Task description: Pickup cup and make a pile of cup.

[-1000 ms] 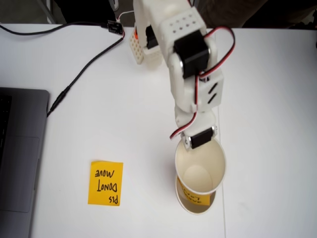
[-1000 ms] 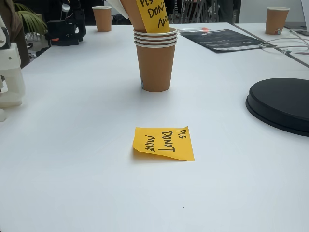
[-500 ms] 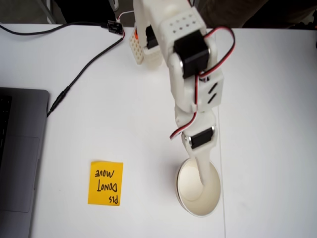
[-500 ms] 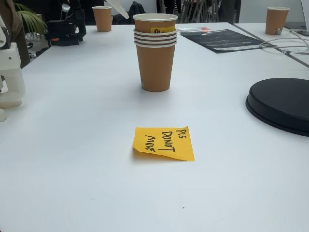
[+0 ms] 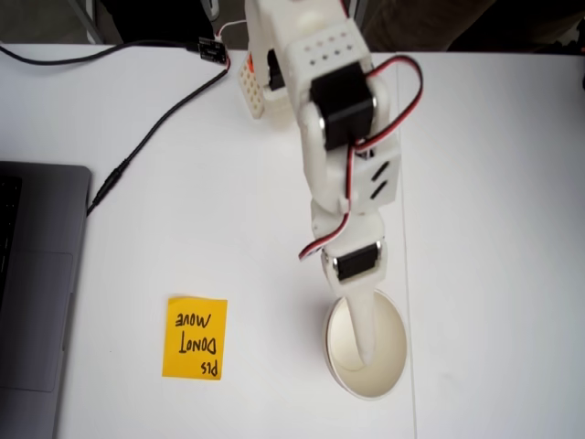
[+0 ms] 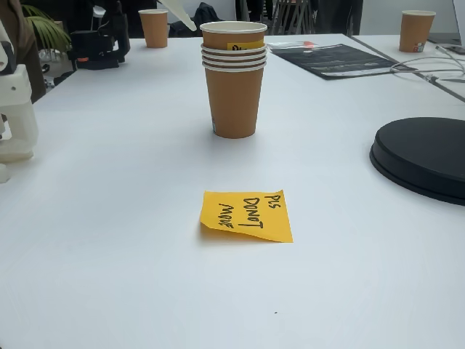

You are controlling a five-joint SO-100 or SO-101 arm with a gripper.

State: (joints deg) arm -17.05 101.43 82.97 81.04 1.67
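The pile of cup (image 6: 233, 87) stands upright on the white table, several orange-brown paper cups nested with stacked rims. The top cup (image 6: 234, 33) sits level in it, a yellow patch just showing above the rim below. From above, in the other fixed view, the pile (image 5: 395, 352) looks like one cream-white cup. My gripper (image 5: 364, 346) hangs over its left half, open and holding nothing. One white finger (image 5: 362, 325) points down across the cup's inside. In the low fixed view that finger (image 6: 178, 14) is above and left of the pile, apart from it.
An orange sticky note (image 5: 195, 337) (image 6: 247, 215) lies near the pile. A laptop (image 5: 37, 293) and a black cable (image 5: 146, 137) are at the left. A black round disc (image 6: 425, 156), two far cups (image 6: 153, 27) (image 6: 417, 30) and black paper (image 6: 334, 57) are also on the table.
The cup held tilted above the pile has been let go and now sits nested on top. The arm has since shifted slightly left, its finger over the cup.
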